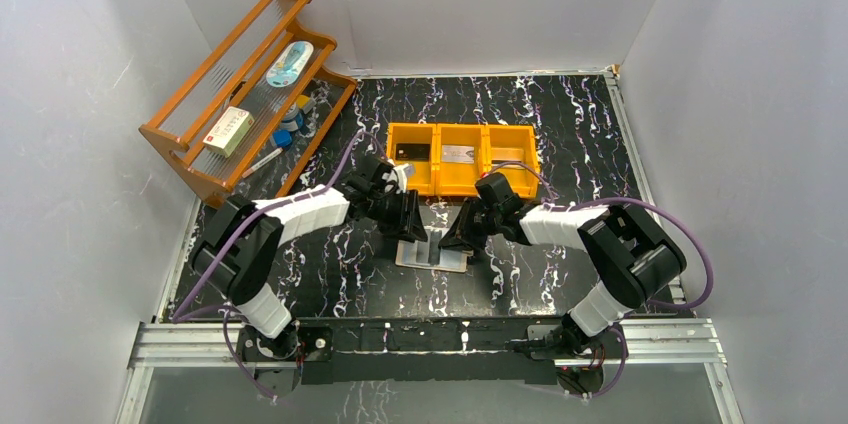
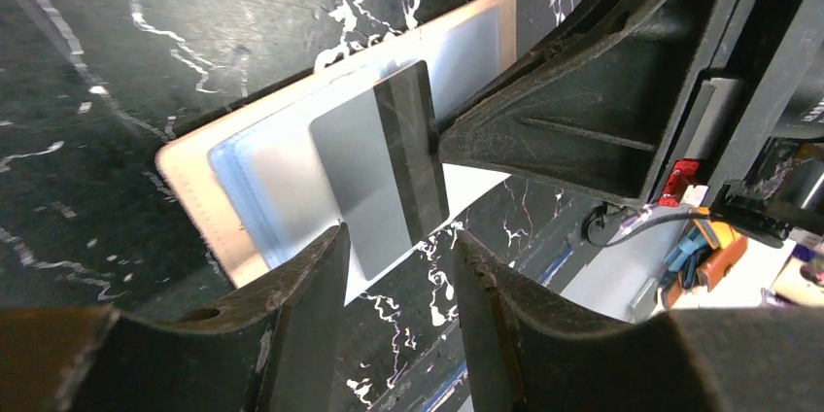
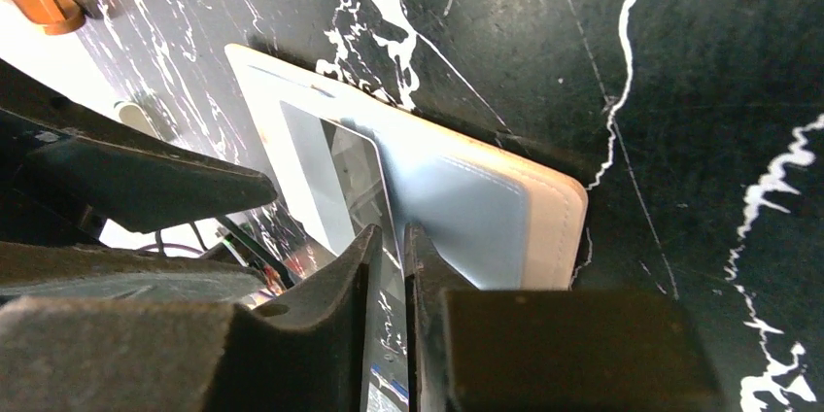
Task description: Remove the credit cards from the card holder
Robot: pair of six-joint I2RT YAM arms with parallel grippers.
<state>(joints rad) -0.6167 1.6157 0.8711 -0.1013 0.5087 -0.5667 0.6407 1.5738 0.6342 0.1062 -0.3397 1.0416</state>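
Observation:
The card holder lies open and flat on the black marbled table, with a beige rim and silvery-blue panels. A silver credit card with a black stripe lies across it. My right gripper is opening at this card's edge; it also shows in the top view and the left wrist view. My left gripper is open and empty, its fingers on either side of the card's near corner, over the left part of the holder in the top view.
An orange three-compartment tray stands just behind the holder, with a dark card in its left bin and a light one in the middle. A wooden rack with small items stands at the back left. White walls enclose the table.

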